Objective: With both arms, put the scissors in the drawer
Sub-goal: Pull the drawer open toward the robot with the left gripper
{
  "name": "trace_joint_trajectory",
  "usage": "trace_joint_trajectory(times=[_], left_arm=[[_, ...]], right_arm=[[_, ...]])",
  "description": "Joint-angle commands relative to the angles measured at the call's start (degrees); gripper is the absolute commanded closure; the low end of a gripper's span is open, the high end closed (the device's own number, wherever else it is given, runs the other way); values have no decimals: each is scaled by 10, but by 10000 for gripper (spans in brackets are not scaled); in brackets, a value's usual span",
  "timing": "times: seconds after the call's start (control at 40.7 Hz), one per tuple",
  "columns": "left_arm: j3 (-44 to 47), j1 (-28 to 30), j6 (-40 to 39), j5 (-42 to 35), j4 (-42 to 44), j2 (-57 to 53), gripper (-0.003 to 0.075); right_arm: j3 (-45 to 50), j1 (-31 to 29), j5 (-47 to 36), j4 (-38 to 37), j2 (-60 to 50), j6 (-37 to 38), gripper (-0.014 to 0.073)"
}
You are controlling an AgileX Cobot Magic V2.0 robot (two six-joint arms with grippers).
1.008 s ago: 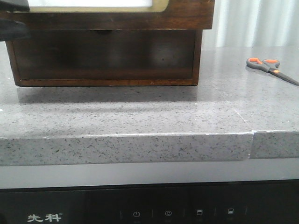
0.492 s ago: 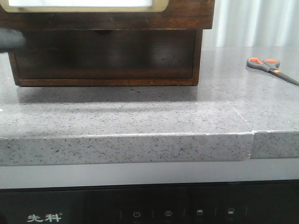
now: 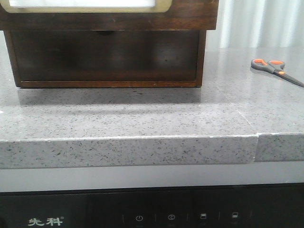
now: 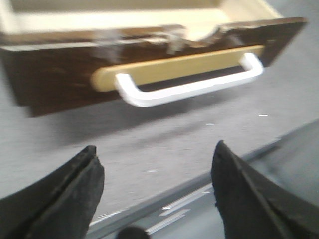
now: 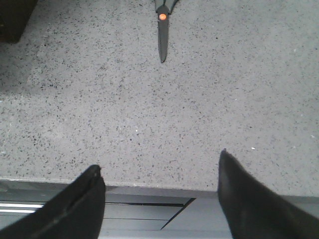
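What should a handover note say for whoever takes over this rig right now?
Left gripper: jaws open, empty, facing the cabinet's white handle, not touching it.
Right gripper: jaws open, empty, above the counter edge, short of the scissors.
Scissors: flat on the counter, to the right of the cabinet, untouched.
Drawer: pulled open.
Done: drawer opened, by the look of things.
Left: pick up the scissors, put them in the drawer.
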Motion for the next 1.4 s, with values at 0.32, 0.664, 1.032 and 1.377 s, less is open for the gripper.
trace_joint_trajectory(times=[0.32, 0.664, 1.032, 1.377], left_arm=[[-69, -80, -97, 2, 178, -50, 258], [-69, -271, -210, 0, 339, -67, 258], [-69, -273, -248, -30, 364, -76, 258], [-69, -273, -248, -33, 364, -76, 258]], right_arm=[[-19, -2, -37, -10, 3, 1, 86], [-19, -2, -37, -10, 3, 1, 86], [-20, -2, -63, -9, 3, 1, 86], [-149, -4, 18, -7, 139, 12, 86]])
